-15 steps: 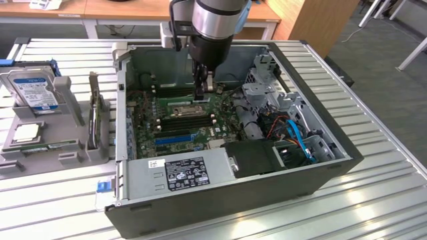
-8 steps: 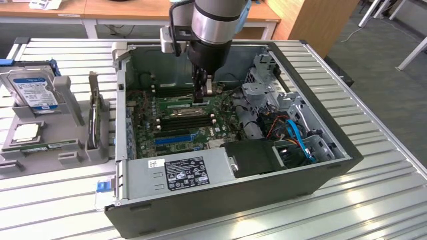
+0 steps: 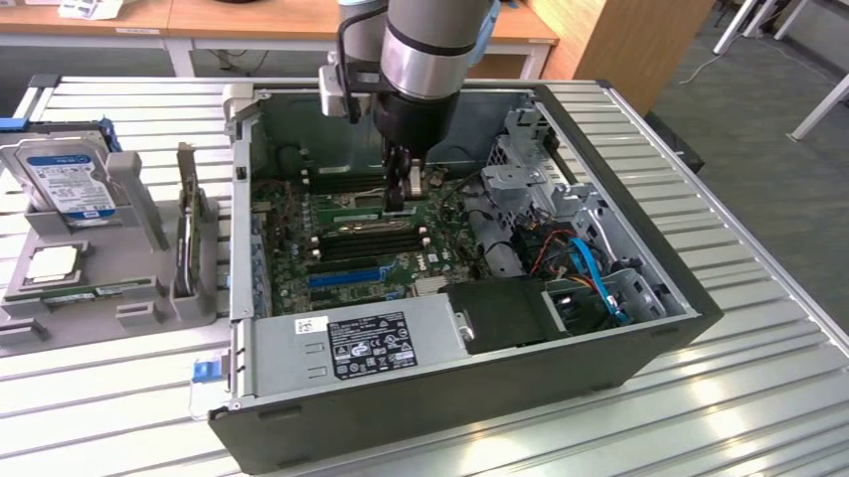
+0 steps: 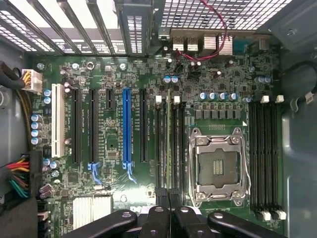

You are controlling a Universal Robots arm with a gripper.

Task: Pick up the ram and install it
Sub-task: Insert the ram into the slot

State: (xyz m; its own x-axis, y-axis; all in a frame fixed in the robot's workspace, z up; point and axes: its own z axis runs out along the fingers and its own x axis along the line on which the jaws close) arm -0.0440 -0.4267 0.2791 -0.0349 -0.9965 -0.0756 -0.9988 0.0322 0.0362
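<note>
Gripper [image 4: 169, 199] of mine reaches down into the open computer case [image 3: 650, 333], with my fingers [image 4: 159, 210] clenched tight on the ram [image 4: 169, 139]. From my wrist I see the ram edge-on, as a long, thin, olive-green strip running straight out from between my fingertips. It looks no wider than the slots beside it, and its flat faces are turned away from me, so I cannot make out any label or chips.

The ram stands upright along one of the black memory slots [image 4: 159, 144] on the green motherboard [image 4: 106, 69], with empty black slots on both sides of it. It is just beside the silver CPU socket [image 4: 218, 166]. I cannot tell whether it is pressed fully home. A second bank of empty black slots [image 4: 262, 153] lies on the far side of the socket, and a blue expansion slot [image 4: 127, 124] lies on the other side of the ram.

In the exterior view, the case lies on its side on the slatted metal desk [image 3: 757, 417], and a hard drive [image 3: 67, 179] stands in a grey holder at that view's left.
</note>
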